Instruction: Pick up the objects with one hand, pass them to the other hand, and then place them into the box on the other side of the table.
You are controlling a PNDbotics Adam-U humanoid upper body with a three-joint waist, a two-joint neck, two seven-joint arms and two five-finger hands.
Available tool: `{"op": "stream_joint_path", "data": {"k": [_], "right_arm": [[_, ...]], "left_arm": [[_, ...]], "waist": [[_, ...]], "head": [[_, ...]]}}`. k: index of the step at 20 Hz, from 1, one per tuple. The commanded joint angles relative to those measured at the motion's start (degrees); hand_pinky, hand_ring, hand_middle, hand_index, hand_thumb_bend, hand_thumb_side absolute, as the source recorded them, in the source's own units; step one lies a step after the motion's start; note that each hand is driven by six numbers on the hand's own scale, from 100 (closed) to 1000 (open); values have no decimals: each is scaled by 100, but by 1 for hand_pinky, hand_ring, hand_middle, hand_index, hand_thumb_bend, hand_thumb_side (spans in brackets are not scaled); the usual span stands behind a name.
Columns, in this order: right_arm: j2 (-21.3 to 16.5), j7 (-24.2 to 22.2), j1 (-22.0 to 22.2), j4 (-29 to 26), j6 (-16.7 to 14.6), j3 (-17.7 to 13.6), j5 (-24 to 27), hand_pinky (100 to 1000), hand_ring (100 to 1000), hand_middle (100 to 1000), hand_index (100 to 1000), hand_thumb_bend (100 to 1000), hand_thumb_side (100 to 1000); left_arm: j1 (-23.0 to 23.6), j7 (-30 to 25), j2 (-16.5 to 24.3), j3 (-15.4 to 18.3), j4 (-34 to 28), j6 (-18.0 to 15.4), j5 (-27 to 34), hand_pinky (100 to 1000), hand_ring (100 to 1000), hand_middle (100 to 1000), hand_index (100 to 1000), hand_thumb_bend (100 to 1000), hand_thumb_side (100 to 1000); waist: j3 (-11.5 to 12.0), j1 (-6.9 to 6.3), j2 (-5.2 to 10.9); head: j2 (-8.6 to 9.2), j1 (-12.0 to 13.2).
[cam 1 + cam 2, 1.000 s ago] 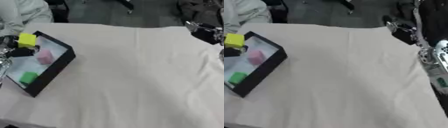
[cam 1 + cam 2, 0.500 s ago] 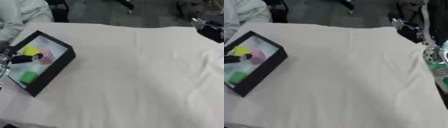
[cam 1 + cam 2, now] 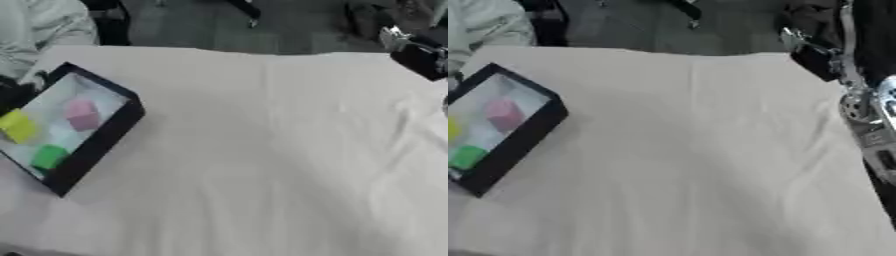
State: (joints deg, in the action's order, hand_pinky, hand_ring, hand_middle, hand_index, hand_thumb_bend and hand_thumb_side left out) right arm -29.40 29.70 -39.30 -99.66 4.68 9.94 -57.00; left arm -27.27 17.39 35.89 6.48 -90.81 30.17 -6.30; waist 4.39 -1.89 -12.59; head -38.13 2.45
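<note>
The right hand (image 3: 811, 50) is seen at 1 o'clock off the table; its fingers cannot be told. Yellow (image 3: 17, 126), pink (image 3: 82, 114) and green blocks (image 3: 48, 156) lie in the box (image 3: 98, 142) at 9 o'clock.

Black box (image 3: 98, 145) holds yellow block (image 3: 17, 125), pink block (image 3: 82, 115), green block (image 3: 48, 156); cream tablecloth (image 3: 262, 160).

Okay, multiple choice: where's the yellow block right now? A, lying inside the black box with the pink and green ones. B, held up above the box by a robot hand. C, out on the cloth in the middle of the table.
A: the yellow block lies inside the black box, beside the pink block and the green block, with no hand on it.
</note>
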Motion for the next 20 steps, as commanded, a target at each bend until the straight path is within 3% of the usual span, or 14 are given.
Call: {"op": "stream_joint_path", "data": {"k": [1,3,4,5,6,7,9,10,12,14,17,19,20], "right_arm": [[30,78,-64,-103,180,-212,306,757,708,709,774,100,374],[223,86,-38,41,395,-348,839,789,739,735,825,100,552],[312,95,-29,138,493,-412,1193,803,751,740,838,100,643],[435,101,-11,273,613,-487,1662,835,783,754,860,100,795],[556,99,1,421,717,-557,2231,857,810,765,873,100,871],[646,100,4,556,777,-613,2807,860,813,767,875,100,874],[823,98,30,874,811,-730,4100,877,839,779,880,100,892],[872,93,46,1030,775,-775,4653,881,849,786,878,100,788],[969,46,92,1312,659,-850,5404,879,854,789,870,100,683],[1051,17,143,1540,501,-918,5847,877,850,785,866,100,686],[1152,-1,217,1767,279,-988,6104,874,844,778,861,100,731],[1208,-2,259,1874,155,-1030,6252,877,843,779,862,100,920],[1218,14,282,1920,106,-1039,6314,877,843,779,863,100,926]], "left_arm": [[39,1128,-15,86,-594,-1420,1609,784,787,779,873,211,1000],[107,1233,-48,-85,-612,-2187,2530,824,836,850,959,185,1000],[127,1188,-70,-140,-593,-2459,2814,830,843,858,962,186,1000],[136,1118,-119,-184,-574,-2690,3015,836,850,867,956,189,1000],[144,1030,-180,-225,-555,-2879,3153,833,852,872,949,180,998],[154,940,-234,-261,-530,-3013,3237,833,853,873,947,179,993],[172,724,-366,-345,-475,-3153,3281,821,845,867,905,187,885],[179,618,-440,-383,-453,-3177,3262,818,843,862,899,206,861],[184,469,-603,-439,-414,-3181,3227,813,840,851,895,228,831],[186,389,-748,-468,-390,-3176,3137,812,840,852,892,225,826],[196,334,-916,-508,-374,-3125,2957,806,834,846,888,219,821],[214,351,-1000,-529,-354,-3044,2858,799,826,835,882,215,813],[229,374,-1036,-539,-347,-2999,2828,799,826,835,882,214,813]], "waist": [[13,54,146],[5,44,149],[3,43,150],[1,43,148],[-1,45,146],[-4,47,144],[-7,57,129],[-6,63,121],[1,74,105],[7,84,92],[18,93,77],[26,96,67],[30,97,62]], "head": [[13,-111],[25,-160],[28,-184],[28,-216],[26,-244],[26,-265],[20,-327],[17,-362],[9,-428],[10,-467],[9,-505],[-9,-542],[-22,-558]]}}
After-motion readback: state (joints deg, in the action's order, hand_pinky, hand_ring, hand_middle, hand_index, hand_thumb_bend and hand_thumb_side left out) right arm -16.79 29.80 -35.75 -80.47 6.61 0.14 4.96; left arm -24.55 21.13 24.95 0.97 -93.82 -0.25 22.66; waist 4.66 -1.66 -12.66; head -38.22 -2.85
